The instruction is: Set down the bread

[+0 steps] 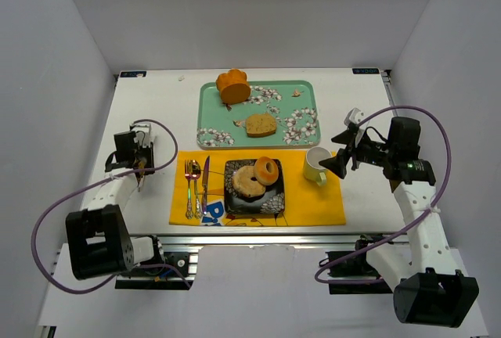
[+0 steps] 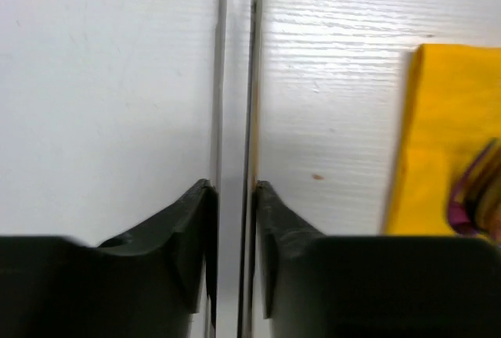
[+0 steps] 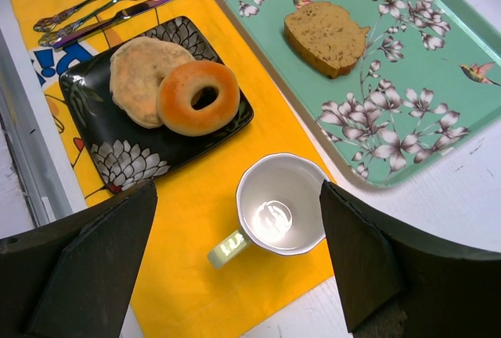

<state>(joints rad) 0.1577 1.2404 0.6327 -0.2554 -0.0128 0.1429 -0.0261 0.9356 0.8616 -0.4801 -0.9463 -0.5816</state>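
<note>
Right claw [image 3: 236, 189]; flatbread [image 3: 135, 72] half under bagel [image 3: 198, 97]

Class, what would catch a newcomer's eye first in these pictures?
A yellow placemat at the table's near middle bears a black plate with a bagel overlapping a flat round bread. Behind it, a teal floral tray holds a bread slice. The right pincer hangs open by a cup.

a white table [image 1: 156, 103] bears a teal flowered tray [image 1: 207, 111] and, just nearer, a yellow placemat [image 1: 313, 201]
</note>
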